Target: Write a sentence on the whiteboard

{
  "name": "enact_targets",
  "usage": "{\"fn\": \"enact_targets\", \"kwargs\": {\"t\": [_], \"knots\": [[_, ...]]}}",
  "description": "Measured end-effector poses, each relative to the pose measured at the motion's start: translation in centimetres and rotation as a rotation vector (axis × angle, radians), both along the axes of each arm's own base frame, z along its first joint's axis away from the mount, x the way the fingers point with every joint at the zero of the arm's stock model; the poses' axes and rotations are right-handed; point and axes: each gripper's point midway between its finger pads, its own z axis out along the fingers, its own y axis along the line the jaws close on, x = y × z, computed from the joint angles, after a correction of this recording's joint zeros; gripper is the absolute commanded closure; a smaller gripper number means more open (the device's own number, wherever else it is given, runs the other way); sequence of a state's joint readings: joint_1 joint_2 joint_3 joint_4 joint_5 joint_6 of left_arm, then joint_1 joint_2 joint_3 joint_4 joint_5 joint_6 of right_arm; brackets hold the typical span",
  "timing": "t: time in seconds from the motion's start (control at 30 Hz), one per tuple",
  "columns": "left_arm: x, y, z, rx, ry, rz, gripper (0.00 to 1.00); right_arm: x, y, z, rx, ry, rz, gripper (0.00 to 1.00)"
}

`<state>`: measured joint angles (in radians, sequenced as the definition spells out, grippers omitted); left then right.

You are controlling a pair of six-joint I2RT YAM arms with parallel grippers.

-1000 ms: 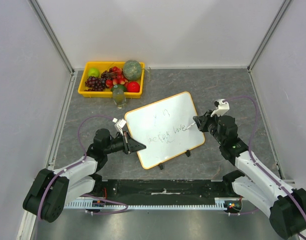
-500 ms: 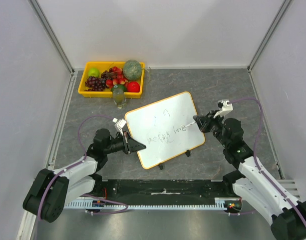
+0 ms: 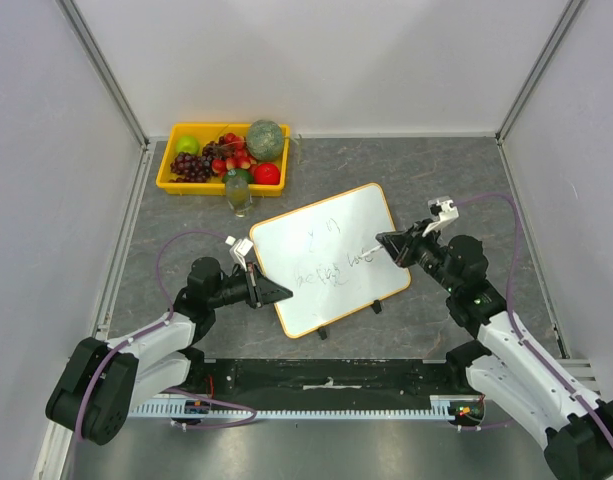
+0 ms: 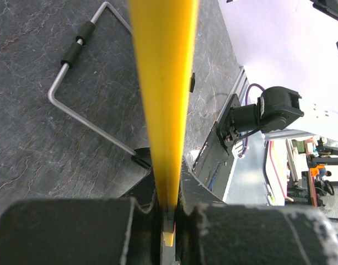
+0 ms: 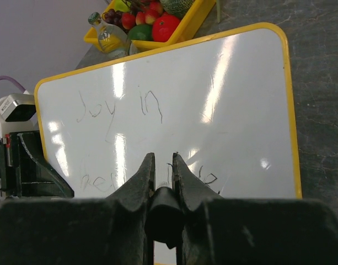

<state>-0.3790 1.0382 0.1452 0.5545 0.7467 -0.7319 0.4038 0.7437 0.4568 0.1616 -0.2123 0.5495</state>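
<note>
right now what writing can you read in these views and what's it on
"Joy in": top line of the sentence on the whiteboard.
Second line: starts like "be", the rest hidden behind the right gripper or too faint to read.
Bottle label: too blurred to read.

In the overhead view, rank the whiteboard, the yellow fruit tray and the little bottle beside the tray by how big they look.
Largest to smallest:
1. whiteboard
2. yellow fruit tray
3. bottle
</note>
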Motion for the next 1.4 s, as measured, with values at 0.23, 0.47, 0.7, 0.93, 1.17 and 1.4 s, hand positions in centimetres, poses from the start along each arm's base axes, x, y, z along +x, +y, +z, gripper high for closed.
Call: {"fn": "enact_targets", "kwargs": {"t": [0.23, 0.47, 0.7, 0.93, 1.17, 1.4], "knots": [[0.0, 0.0, -0.1, 0.001, 0.002, 0.0, 0.98, -1.0, 3.0, 0.5, 0.007, -0.012, 0.086, 1.0], [0.0, 0.0, -0.1, 0.001, 0.003, 0.0, 0.98, -3.1, 7.1, -0.1, -0.011, 0.002, 0.191, 1.0], [0.0, 0.0, 0.0, 0.0, 0.002, -0.001, 0.98, -3.7, 10.1, 1.8, 0.012, -0.04, 0.232, 1.0], [0.0, 0.0, 0.0, 0.0, 0.001, -0.002, 0.98, -4.2, 12.9, 1.4, 0.009, -0.036, 0.248, 1.0], [0.0, 0.0, 0.0, -0.001, 0.0, -0.003, 0.98, -4.3, 14.7, 1.3, 0.01, -0.042, 0.233, 1.0], [0.0, 0.0, 0.0, -0.001, -0.001, -0.003, 0.98, -3.3, 15.2, 2.0, 0.024, -0.061, 0.187, 1.0]]}}
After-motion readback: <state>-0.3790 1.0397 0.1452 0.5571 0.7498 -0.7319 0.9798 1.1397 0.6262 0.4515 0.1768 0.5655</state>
